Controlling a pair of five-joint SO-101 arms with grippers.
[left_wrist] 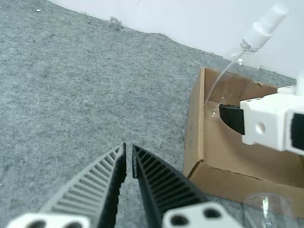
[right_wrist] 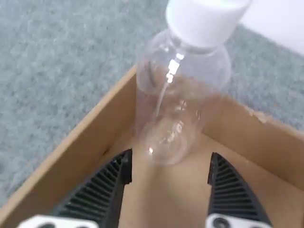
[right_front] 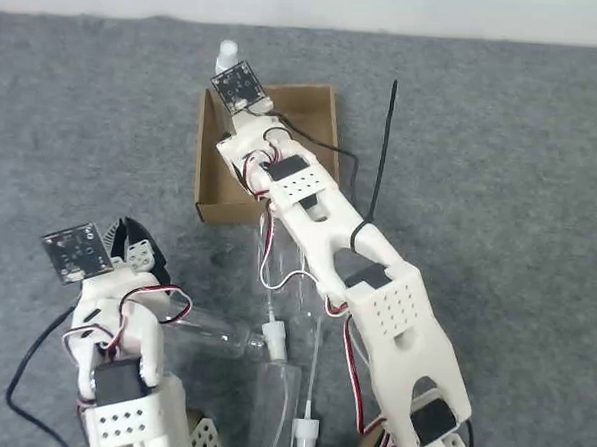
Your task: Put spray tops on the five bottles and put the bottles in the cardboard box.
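High view, nearest the arm bases: two clear bottles lie on the grey worktop (right_front: 513,145), one bottle on its side (right_front: 213,331) and a second bottle (right_front: 274,398) just beside it. A white spray top (right_front: 306,436) with a thin tube lies next to them. Slightly farther out, to the left, the left gripper (left_wrist: 129,159) hangs over bare worktop. Its jaws are closed to a thin slit with nothing between them. Beyond that sits the cardboard box (right_front: 203,168), with the right arm stretched out over it. Inside the box, the right gripper (right_wrist: 170,161) has its jaws partly open, one on each side of the base of a capped bottle (right_wrist: 183,90), and I can't see either one touching it. That bottle stands in the box's far corner, leaning, with its white top (right_wrist: 206,16) poking above the rim.
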